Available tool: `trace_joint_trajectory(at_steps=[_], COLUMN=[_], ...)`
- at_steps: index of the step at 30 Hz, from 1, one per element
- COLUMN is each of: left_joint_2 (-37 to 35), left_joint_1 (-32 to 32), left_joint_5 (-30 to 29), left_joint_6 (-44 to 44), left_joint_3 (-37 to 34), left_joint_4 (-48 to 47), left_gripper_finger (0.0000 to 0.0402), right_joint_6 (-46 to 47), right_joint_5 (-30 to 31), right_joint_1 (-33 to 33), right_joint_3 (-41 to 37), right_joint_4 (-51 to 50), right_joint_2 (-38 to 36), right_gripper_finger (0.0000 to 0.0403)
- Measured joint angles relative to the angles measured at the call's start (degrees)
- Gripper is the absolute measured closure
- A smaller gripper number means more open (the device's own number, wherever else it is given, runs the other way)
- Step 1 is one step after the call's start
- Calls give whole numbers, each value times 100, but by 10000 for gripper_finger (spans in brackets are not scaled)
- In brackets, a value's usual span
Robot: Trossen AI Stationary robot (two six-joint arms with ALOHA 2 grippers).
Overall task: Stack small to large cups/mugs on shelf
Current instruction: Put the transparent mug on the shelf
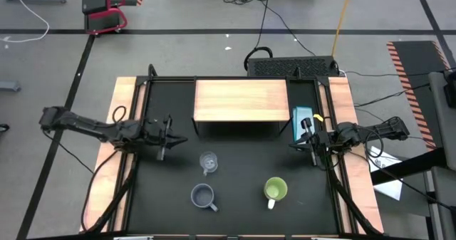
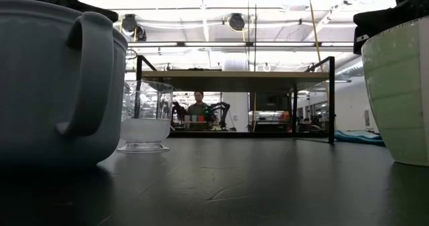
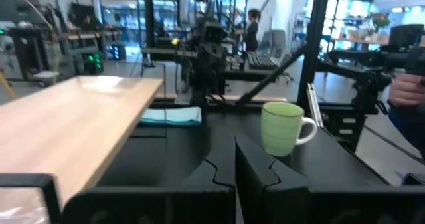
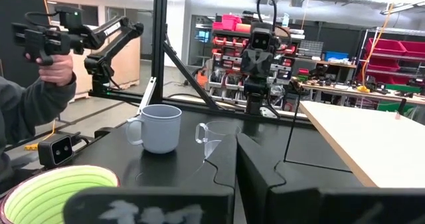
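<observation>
The left gripper (image 1: 173,138) and right gripper (image 1: 295,147), both closed on nothing, hover at the sides of the black table (image 1: 235,218). Between them the light-wood shelf (image 1: 241,100) is bare. The clear glass cup (image 1: 208,162), grey-blue mug (image 1: 203,196) and lime-green mug (image 1: 275,190) stand apart in front of it, apparently empty. A person's hand (image 4: 53,67) holds a device beyond.
</observation>
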Motion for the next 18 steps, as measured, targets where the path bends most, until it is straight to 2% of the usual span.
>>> trace_joint_trajectory(at_steps=[10, 18], left_joint_2=[1087, 1789], left_joint_1=[-330, -475], left_joint_5=[7, -6], left_joint_6=[380, 400], left_joint_3=[740, 945], left_joint_4=[0, 290], left_gripper_finger=[401, 401], right_joint_6=[0, 13], right_joint_5=[0, 0], right_joint_1=[0, -1], right_joint_3=[-7, -13], right_joint_4=[-2, -2], right_joint_2=[0, 0], right_gripper_finger=[403, 403])
